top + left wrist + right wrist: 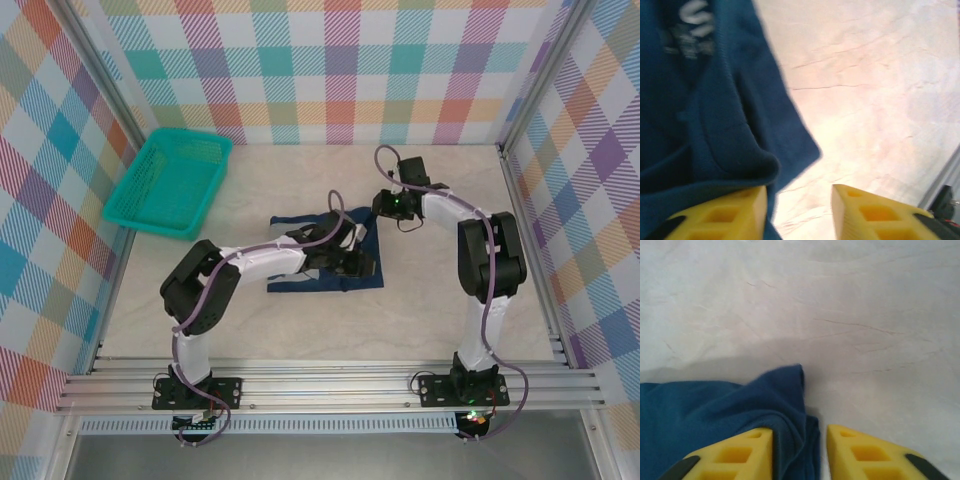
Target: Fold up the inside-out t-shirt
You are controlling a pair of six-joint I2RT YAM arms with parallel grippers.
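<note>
My arms bend low over the t-shirt [700, 410] on the bench [300, 330].
Left claw [799, 189] half open beside a fold; right claw [800, 429] half open astride the cloth's edge.

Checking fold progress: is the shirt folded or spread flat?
Partly folded, not flat: the shirt lies as a compact patch, its cloth doubled over by the right gripper. Whether the fold is neat: cannot tell.
</note>
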